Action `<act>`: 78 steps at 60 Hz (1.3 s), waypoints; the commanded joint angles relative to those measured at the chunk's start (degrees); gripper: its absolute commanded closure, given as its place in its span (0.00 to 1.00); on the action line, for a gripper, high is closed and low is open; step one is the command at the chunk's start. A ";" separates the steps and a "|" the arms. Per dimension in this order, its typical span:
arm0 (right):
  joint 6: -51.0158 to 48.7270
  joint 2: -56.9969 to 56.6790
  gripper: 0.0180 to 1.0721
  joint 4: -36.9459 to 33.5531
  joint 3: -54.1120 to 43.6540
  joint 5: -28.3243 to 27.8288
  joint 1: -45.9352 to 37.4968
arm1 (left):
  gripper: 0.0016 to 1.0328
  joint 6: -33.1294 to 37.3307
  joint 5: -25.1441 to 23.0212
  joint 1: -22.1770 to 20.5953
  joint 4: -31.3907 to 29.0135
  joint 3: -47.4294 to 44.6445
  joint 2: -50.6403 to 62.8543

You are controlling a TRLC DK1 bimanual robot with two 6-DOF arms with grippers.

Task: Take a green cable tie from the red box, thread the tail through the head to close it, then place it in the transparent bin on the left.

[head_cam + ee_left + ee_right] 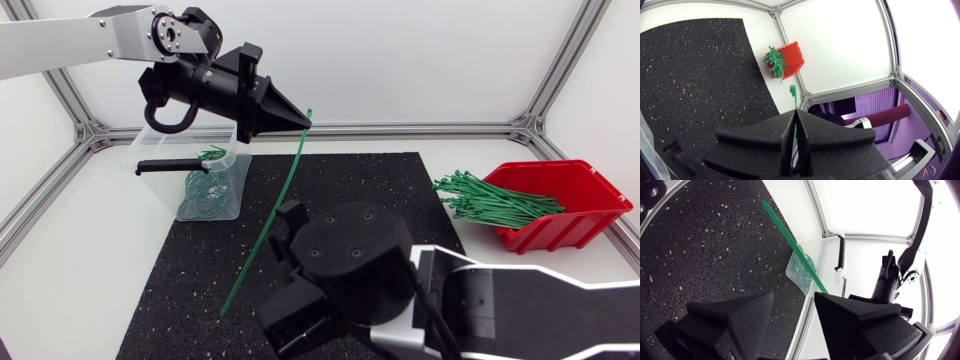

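High over the transparent bin (236, 160), my left gripper (297, 118) is shut on a green cable tie (272, 215) just below its head (309, 112). In the left wrist view the head (792, 90) pokes out beyond the closed left gripper (796, 114). The tie hangs down and slants toward the mat's front. My right gripper (273, 268) stands open beside the tie's lower half. In the right wrist view the tie (790, 240) runs beyond the fingertips of the right gripper (794, 297), close to one finger, not pinched. The red box (565, 205) at right holds several green ties (495, 200).
A black speckled mat (400, 190) covers the table's middle. The transparent bin (807, 262) holds several closed green ties (200, 195) and has a black handle. The red box (792, 60) lies far ahead of the left gripper. An aluminium frame rims the table.
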State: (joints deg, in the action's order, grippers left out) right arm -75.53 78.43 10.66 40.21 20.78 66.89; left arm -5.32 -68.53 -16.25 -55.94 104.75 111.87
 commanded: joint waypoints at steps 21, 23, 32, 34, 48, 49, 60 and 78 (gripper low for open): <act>-3.49 -6.19 0.43 1.30 -4.70 0.49 0.52 | 0.97 0.93 0.24 0.52 -3.65 7.49 3.44; -3.49 -6.45 0.43 1.30 -4.79 0.49 0.69 | 0.97 0.84 0.33 0.43 -3.65 7.57 3.61; -3.84 -8.12 0.42 1.12 -5.58 0.76 0.52 | 0.97 0.66 0.59 0.78 -4.17 8.81 4.32; -3.84 -8.30 0.42 1.30 -5.75 0.76 0.43 | 0.97 0.66 0.77 0.69 -4.35 8.89 4.40; -6.12 -4.61 0.42 8.42 -6.81 0.67 0.52 | 0.97 0.66 1.30 -0.80 -5.14 9.07 4.58; -6.12 -4.43 0.42 8.42 -6.81 0.58 0.52 | 0.97 0.66 1.38 -0.80 -5.14 9.07 4.67; -6.48 -1.44 0.42 10.88 -7.51 0.06 0.34 | 0.97 0.84 1.47 -0.71 -5.40 8.63 5.11; -7.62 1.72 0.42 14.92 -7.25 -0.30 1.40 | 0.97 0.84 1.56 -0.71 -5.49 9.33 5.90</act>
State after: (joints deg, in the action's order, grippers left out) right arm -81.47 78.81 24.49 33.63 20.82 67.48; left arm -5.34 -67.00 -16.84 -60.51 112.25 116.33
